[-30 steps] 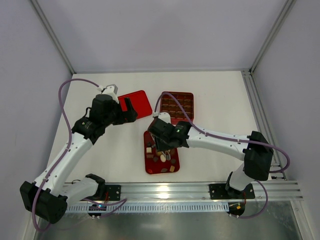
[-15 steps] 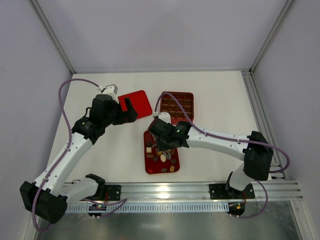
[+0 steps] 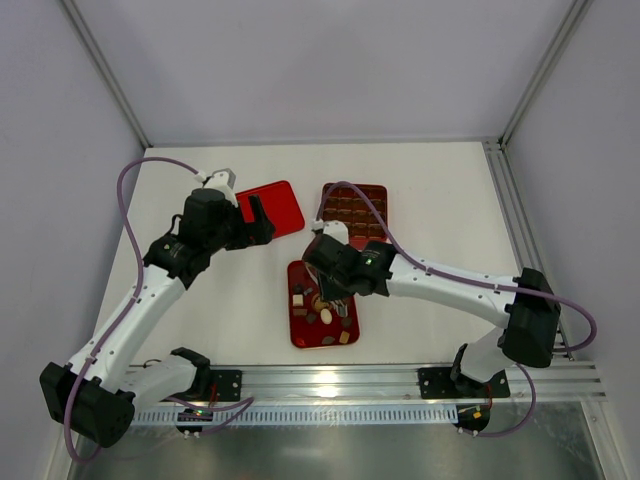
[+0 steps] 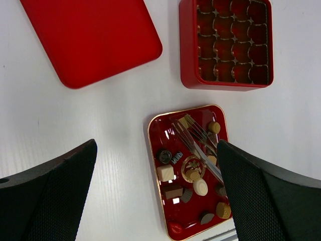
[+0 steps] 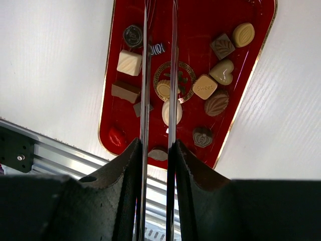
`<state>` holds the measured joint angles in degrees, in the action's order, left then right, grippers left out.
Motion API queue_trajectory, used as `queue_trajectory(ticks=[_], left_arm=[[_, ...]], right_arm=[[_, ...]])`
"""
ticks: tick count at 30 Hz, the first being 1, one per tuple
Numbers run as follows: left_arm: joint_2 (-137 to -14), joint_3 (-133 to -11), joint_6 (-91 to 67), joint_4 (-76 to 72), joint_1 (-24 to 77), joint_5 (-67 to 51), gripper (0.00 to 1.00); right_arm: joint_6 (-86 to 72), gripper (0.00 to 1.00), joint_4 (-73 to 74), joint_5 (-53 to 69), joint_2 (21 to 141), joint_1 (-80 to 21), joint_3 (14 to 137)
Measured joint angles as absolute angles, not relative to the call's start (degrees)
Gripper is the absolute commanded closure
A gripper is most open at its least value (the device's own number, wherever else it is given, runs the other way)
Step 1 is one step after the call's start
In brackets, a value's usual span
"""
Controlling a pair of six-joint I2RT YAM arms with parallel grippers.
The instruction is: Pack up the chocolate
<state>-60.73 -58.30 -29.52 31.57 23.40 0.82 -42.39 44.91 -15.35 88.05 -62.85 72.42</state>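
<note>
The chocolate (image 5: 129,63), small pieces in dark brown, tan and cream, lies scattered in the gold-rimmed red tray (image 5: 195,25) on the white counter (image 3: 430,200), on the side near the arm bases. Above this tray we see the right gripper (image 5: 156,148) with long metal cutlery held between its dark jaws. Behind the tray stands the red box (image 4: 184,50) with brown compartments, and left of it the flat red slab (image 4: 90,40). The left gripper (image 3: 262,225) hangs near the slab's edge, its jaws wide apart and holding nothing
</note>
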Motion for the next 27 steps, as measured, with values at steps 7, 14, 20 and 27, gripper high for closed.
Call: queue_trajectory(ticks=[7,14,20,27], left_arm=[[-60.7,-58.3,-29.5,31.6,23.4,0.8,0.00],[-60.7,-58.3,-29.5,31.6,23.4,0.8,0.00],[-60.7,-58.3,-29.5,31.6,23.4,0.8,0.00],[-60.7,-58.3,-29.5,31.6,23.4,0.8,0.00]], right_arm=[[-42.4,0.69,45.7,-15.4,85.1,-62.8,72.0],[-41.7,0.70,46.8,-15.8,83.1,-62.1,71.9],[-40.1,0.69,47.7,-16.1,81.5,-59.0,72.0],[-36.9,0.69,47.0,-15.1,80.4,-51.5,72.1]])
